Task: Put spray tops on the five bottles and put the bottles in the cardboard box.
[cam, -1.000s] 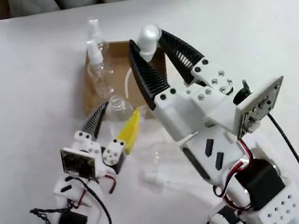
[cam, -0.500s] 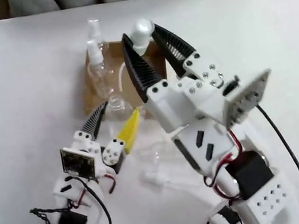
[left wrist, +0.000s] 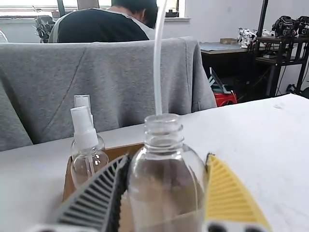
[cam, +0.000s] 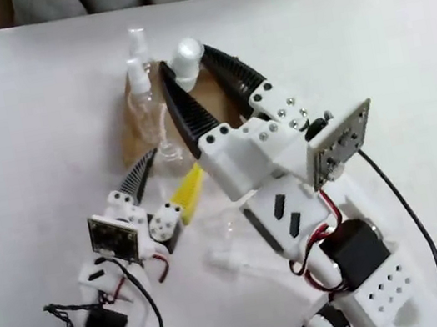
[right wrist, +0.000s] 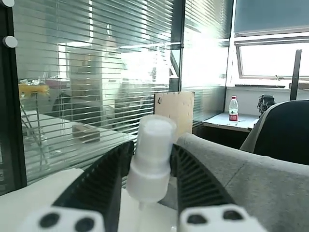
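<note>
From above, the left hand is closed on an open bottle standing at the near edge of the cardboard box on the white bench. The right hand hangs over the box, pinching a white spray top. Two capped bottles stand in the box.

In the left wrist view, the black and yellow fingers press both sides of the clear bottle. A thin white tube comes down to its open mouth. The capped bottles stand behind it in the box.

In the right wrist view, the two black fingers clamp the spray top at its collar, holding it upright.
</note>
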